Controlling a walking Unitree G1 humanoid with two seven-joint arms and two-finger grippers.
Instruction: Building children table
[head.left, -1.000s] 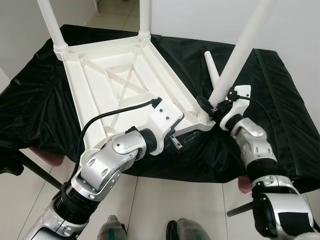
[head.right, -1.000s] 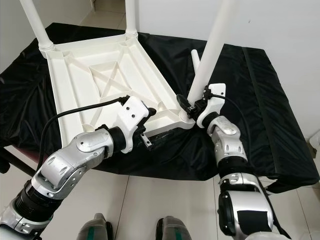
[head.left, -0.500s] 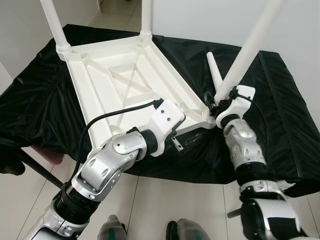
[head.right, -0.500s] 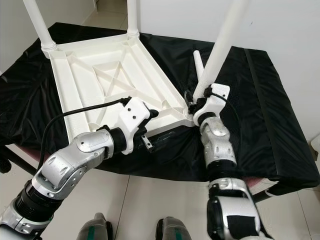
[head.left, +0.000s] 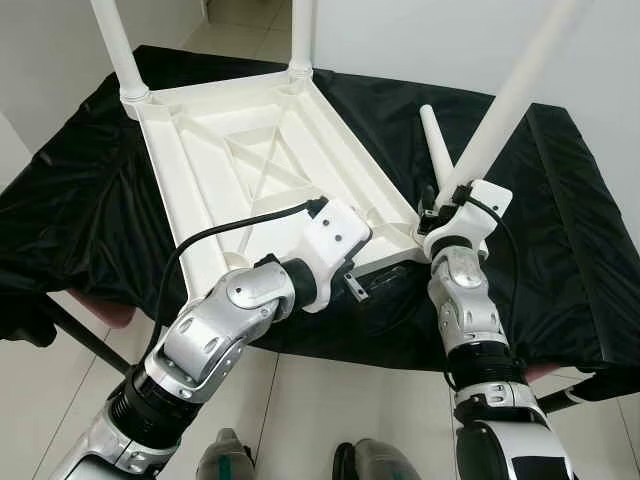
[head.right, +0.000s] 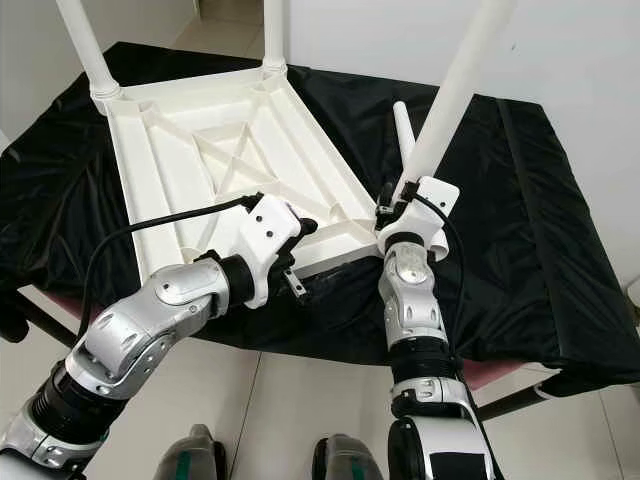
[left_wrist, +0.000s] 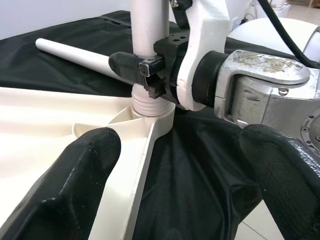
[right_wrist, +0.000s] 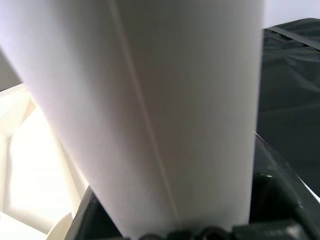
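In the left eye view, a white plastic tabletop (head.left: 262, 170) is lying upside down on a work surface draped in a wrinkled, glossy black cloth (head.left: 560, 230), its ribbed underside facing up with a moulded X brace at the middle. Two smooth round legs are standing in the far corner sockets, a third leg (head.left: 505, 105) is rising tilted from the near right corner, and a loose tapered leg (head.left: 438, 145) is lying on the cloth just beyond that corner. The right gripper (head.left: 440, 205) is clamping the tilted leg's base; compared with a second ago, its forearm is now standing more upright beneath the corner. In the left wrist view, the left gripper (left_wrist: 175, 175) is spreading its textured black fingers (left_wrist: 75, 180) wide at the tabletop's near edge. In the right wrist view, the matte white leg is sitting close between the jaws.
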